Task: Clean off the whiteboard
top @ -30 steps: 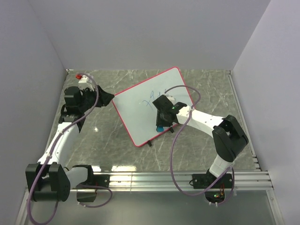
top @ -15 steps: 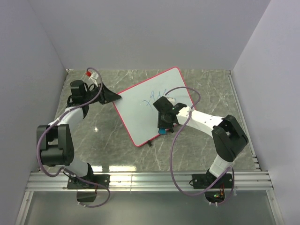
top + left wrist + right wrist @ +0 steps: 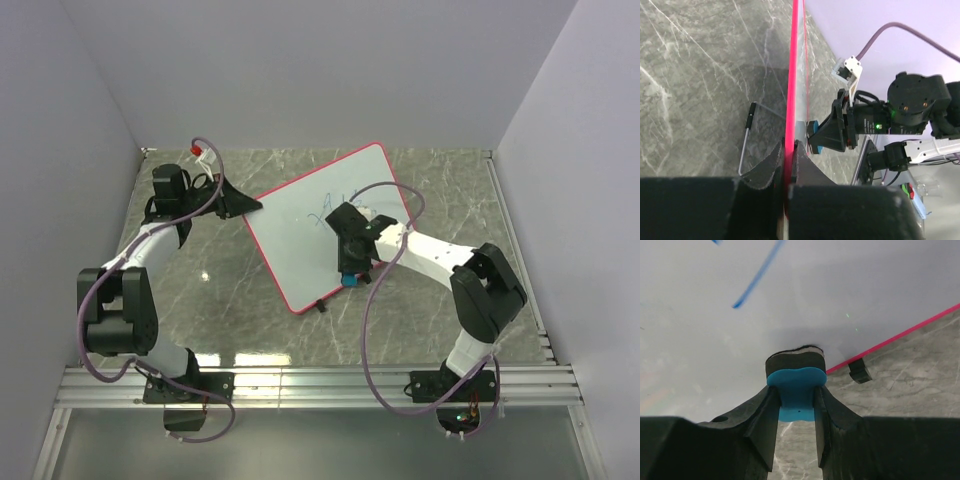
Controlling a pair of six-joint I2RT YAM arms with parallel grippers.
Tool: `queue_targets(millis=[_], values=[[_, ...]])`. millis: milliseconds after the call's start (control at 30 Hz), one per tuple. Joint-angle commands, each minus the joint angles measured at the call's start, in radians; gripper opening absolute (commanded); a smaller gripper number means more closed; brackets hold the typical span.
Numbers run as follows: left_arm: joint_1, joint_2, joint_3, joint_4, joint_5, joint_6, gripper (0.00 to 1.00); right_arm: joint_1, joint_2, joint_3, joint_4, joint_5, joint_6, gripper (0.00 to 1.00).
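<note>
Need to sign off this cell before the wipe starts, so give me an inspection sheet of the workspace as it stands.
Surface: grey marbled table, bare around the board.
Job's things: whiteboard with a red-pink frame lies askew; blue scribbles not yet wiped; two black feet show at its near edge.
Clutter: nothing seen.
Grippers: left gripper shut on the whiteboard's frame at its left corner; right gripper shut on a blue eraser, felt against the board near the near edge.
Cables: a purple cable loops off each arm; the right arm's crosses above the board's right corner.
Surroundings: pale walls on three sides, metal rail along the near edge.
</note>
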State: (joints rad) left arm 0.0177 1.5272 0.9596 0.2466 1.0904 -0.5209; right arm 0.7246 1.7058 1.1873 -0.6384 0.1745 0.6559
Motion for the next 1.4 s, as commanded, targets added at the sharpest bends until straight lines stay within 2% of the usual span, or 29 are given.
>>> queue_targets(millis=[0,167,400,567,667,767,867,1067,1233,1367], values=[[-0.051,-0.050,-0.021,-0.104,0.014,0.154,0.00,-0.019,0.037,0.092,0.098,-0.029,-0.038,0.00],[-0.071,-0.079,-0.032,-0.179,-0.041,0.226,0.00,-0.048,0.106,0.299,0.077,-0.041,-0.048,0.00],[-0.091,-0.093,-0.028,-0.228,-0.064,0.257,0.00,-0.050,0.308,0.716,-0.030,-0.027,-0.084,0.00],[-0.093,-0.124,-0.047,-0.230,-0.076,0.257,0.00,-0.050,0.371,0.847,-0.072,-0.044,-0.079,0.00],[-0.093,-0.136,-0.050,-0.236,-0.084,0.260,0.00,-0.053,0.348,0.798,-0.058,-0.033,-0.081,0.00],[-0.093,-0.141,-0.047,-0.242,-0.089,0.263,0.00,-0.051,0.286,0.660,-0.017,-0.030,-0.075,0.00],[-0.093,-0.139,-0.038,-0.244,-0.098,0.269,0.00,-0.047,0.186,0.447,0.038,-0.038,-0.071,0.00],[-0.093,-0.144,-0.038,-0.244,-0.107,0.269,0.00,0.005,0.062,0.194,0.114,-0.023,-0.084,0.00],[-0.094,-0.150,-0.042,-0.244,-0.109,0.266,0.00,0.009,0.029,0.123,0.143,-0.032,-0.059,0.00],[-0.096,-0.160,-0.050,-0.244,-0.115,0.269,0.00,0.012,0.087,0.257,0.117,-0.041,-0.064,0.00]])
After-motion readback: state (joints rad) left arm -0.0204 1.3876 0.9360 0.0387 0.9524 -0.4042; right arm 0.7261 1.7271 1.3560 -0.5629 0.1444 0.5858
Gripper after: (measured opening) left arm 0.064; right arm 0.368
